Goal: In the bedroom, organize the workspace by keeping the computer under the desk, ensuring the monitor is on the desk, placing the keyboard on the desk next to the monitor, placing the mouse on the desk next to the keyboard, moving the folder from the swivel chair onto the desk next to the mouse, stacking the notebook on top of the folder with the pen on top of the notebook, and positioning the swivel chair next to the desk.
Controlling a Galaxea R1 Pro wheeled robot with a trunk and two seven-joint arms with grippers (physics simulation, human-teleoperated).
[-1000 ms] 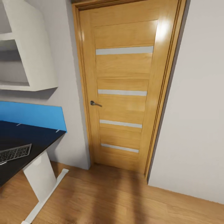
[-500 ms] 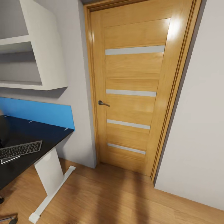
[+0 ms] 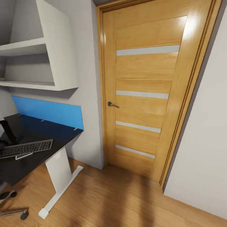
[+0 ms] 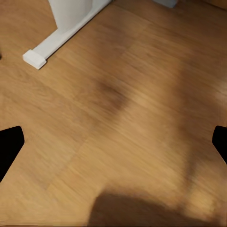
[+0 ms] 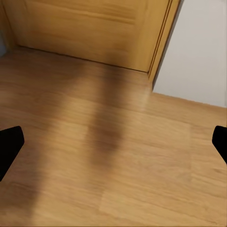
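Head view: glossy black desk (image 3: 37, 134) with blue back panel and white leg sits left of the oak door (image 3: 143, 91); slim silver-grey keyboard (image 3: 26, 148) lies on the desktop near its front edge. Left gripper (image 4: 113, 144) and right gripper (image 5: 113, 142) hang over light wood plank floor (image 5: 118, 156), fingers spread wide, holding nothing

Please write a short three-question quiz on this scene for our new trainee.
1. True or false: the keyboard lies on the desk.
2. What colour is the desk's back panel?
A. red B. blue C. white
3. In the wrist views, how do both grippers' fingers stand?

Key: 1 true; 2 B; 3 wide apart, over bare wood floor, holding nothing.
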